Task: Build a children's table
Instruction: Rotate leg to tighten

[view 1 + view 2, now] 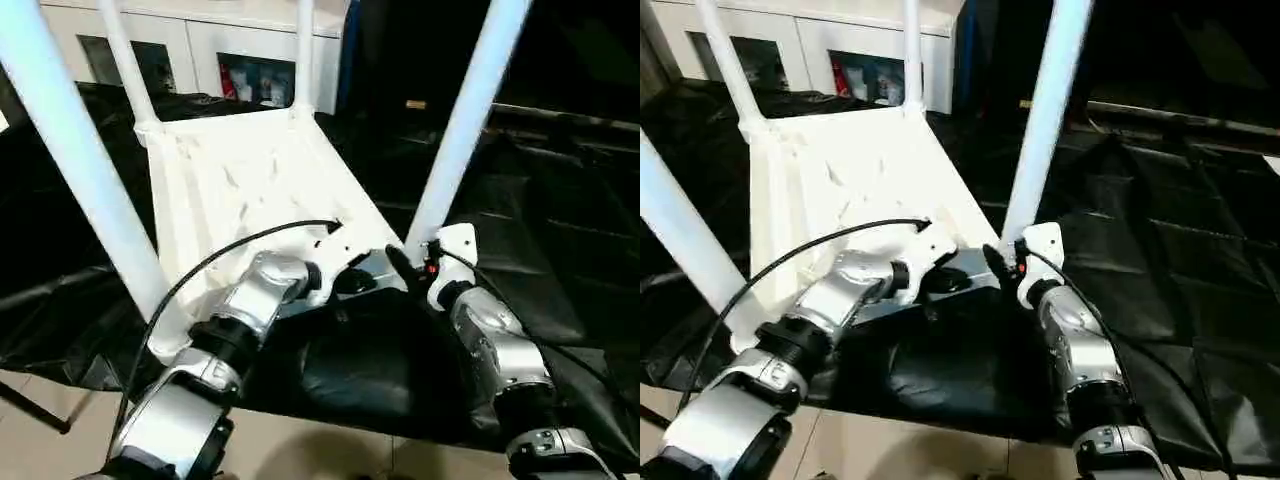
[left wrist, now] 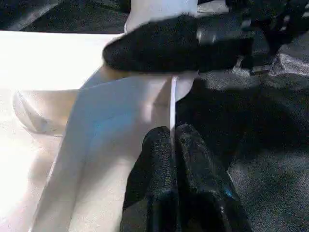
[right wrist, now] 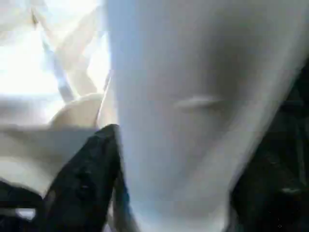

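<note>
Black cloth drapes the work table [image 1: 560, 250], and white cabinets [image 1: 250, 50] stand behind it.

On that cloth the children's table top [image 1: 240, 190] lies upside down, ribbed underside up, with four white legs rising from its corner sockets.

At its near edge the left gripper [image 2: 174, 145] has its two black fingers closed on the thin white rim of the top beside the near-right corner socket [image 2: 145, 101]. The rim sits between the fingers.

The right gripper [image 1: 415, 268] stands at the foot of the near-right leg [image 1: 465, 120]. Its jaws are partly open, one black finger [image 3: 82, 179] to one side of the leg and the other to the far side, so they straddle the tube. Whether the pads press on it cannot be told.

The two grippers are close together at this corner, with little free space between them.

Beyond them, the near-left leg [image 1: 80, 170] slants up past the left forearm [image 1: 250, 300]. The two far legs [image 1: 125, 60] stand at the far edge of the top. To the right of the top the black cloth lies bare and wrinkled. In front of the near edge it sags in a fold [image 1: 360, 360].
</note>
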Robot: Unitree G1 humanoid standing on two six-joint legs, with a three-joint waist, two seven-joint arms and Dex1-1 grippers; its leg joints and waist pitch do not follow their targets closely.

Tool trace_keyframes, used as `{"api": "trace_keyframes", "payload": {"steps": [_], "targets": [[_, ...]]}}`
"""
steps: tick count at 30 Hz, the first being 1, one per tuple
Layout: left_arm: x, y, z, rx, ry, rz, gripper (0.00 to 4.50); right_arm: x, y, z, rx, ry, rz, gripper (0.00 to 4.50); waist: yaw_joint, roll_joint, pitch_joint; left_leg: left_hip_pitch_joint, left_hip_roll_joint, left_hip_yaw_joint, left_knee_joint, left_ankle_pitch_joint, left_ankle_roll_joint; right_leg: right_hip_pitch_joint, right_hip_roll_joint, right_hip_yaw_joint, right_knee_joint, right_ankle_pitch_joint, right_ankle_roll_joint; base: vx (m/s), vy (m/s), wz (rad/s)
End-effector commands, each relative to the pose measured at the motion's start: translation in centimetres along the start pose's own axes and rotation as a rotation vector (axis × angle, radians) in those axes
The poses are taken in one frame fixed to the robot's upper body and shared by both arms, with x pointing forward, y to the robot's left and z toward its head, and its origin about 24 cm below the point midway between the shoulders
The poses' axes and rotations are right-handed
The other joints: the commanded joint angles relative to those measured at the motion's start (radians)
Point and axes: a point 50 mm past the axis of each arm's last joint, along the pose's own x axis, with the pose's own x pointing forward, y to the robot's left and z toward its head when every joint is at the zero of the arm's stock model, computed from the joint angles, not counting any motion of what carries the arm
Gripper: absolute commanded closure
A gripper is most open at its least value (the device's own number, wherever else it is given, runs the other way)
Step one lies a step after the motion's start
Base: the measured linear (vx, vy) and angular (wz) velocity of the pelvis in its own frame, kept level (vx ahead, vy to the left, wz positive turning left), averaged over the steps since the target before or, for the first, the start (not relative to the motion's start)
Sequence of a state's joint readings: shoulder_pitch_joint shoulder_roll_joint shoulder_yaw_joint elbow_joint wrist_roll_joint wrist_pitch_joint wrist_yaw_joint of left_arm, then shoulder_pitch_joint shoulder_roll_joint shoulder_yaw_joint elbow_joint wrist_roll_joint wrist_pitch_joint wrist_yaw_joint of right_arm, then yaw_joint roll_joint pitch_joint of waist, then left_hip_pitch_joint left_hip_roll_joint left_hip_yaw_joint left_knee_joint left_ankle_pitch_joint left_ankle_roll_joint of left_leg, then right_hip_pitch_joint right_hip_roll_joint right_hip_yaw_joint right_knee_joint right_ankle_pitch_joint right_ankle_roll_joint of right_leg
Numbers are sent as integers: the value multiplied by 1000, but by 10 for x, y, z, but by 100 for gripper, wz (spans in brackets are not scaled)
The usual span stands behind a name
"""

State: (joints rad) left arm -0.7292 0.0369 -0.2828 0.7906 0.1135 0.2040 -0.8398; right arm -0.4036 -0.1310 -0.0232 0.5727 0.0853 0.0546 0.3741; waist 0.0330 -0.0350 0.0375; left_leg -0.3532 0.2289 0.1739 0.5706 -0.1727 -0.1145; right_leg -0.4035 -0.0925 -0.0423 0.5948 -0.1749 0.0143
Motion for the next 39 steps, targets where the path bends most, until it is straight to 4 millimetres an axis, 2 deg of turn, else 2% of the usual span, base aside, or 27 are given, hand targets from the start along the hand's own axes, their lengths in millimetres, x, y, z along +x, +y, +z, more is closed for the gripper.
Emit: {"api": "trace_keyframes", "payload": {"steps": [1,6,8,10,11,12,16,17,22,23,26,28,31,32,38,39], "targets": [[14,-17,17,38,-63,-101,450,5,28,-7,-44,35,152,82,2,-11,-51,-6,-15,13,-65,-290,50,38,-20,17,-86,-337,-156,0,0,0],[-3,-8,7,44,-42,-178,450,-12,13,2,-137,-14,346,82,4,-14,-53,-9,-14,15,-62,-276,76,42,-21,18,-84,-301,-171,0,0,0],[-9,-6,4,47,-32,-209,450,-20,9,4,-143,-19,424,82,10,-15,-53,-7,-13,17,-60,-265,94,44,-22,20,-82,-279,-181,0,0,0],[-17,-5,0,51,-20,-258,450,-29,4,6,-134,-23,502,82,12,-15,-57,-12,-11,15,-58,-228,109,50,-23,20,-73,-218,-201,0,0,0],[-22,-4,-2,53,-9,-297,450,-36,0,7,-128,-21,554,82,14,-14,-60,-12,-9,15,-56,-189,127,53,-21,19,-63,-138,-231,0,0,0],[-26,-4,-4,53,-1,-323,450,-39,-2,7,-130,-14,579,82,13,-12,-59,-13,-8,15,-55,-175,138,53,-20,18,-59,-106,-249,0,0,0],[-39,-3,-13,49,53,-404,450,-52,-7,9,-158,20,664,82,17,-10,-59,-6,-6,17,-53,-176,141,49,-21,20,-56,-83,-273,0,0,0],[-45,-3,-17,44,68,-441,450,-57,-9,10,-158,30,691,82,23,-8,-57,-5,-3,17,-55,-183,137,49,-21,21,-54,-80,-277,0,0,0],[-54,-2,-21,30,78,-475,450,-64,-11,12,-142,40,742,82,26,-10,-54,-3,-4,17,-59,-226,108,48,-23,21,-60,-152,-260,0,0,0],[-55,-2,-21,29,78,-477,450,-64,-12,12,-141,40,745,107,27,-9,-55,-3,-4,16,-59,-228,104,49,-24,21,-61,-159,-257,0,0,0],[-60,-1,-22,21,82,-493,450,-66,-11,12,-128,45,779,115,27,-11,-55,-6,-6,16,-59,-221,97,49,-24,22,-60,-166,-248,0,0,0],[-63,0,-23,18,87,-496,450,-67,-10,13,-121,49,799,145,27,-10,-56,-6,-6,16,-58,-214,95,49,-24,21,-60,-156,-248,0,0,0],[-65,1,-23,15,89,-495,450,-67,-9,13,-111,51,816,159,27,-9,-57,-5,-5,16,-58,-200,98,50,-24,21,-57,-138,-253,0,0,0],[-65,1,-23,14,89,-495,450,-67,-8,13,-108,52,819,176,27,-10,-58,-6,-5,16,-57,-191,99,51,-24,21,-55,-125,-255,0,0,0],[-61,1,-21,23,70,-466,450,-68,-3,8,-77,59,823,215,28,-11,-58,-6,-7,17,-55,-182,102,51,-23,21,-55,-113,-260,0,0,0],[-57,2,-18,26,51,-426,450,-65,-1,4,-55,54,787,234,28,-10,-57,-6,-7,17,-55,-188,100,50,-24,21,-56,-122,-258,0,0,0]]}}
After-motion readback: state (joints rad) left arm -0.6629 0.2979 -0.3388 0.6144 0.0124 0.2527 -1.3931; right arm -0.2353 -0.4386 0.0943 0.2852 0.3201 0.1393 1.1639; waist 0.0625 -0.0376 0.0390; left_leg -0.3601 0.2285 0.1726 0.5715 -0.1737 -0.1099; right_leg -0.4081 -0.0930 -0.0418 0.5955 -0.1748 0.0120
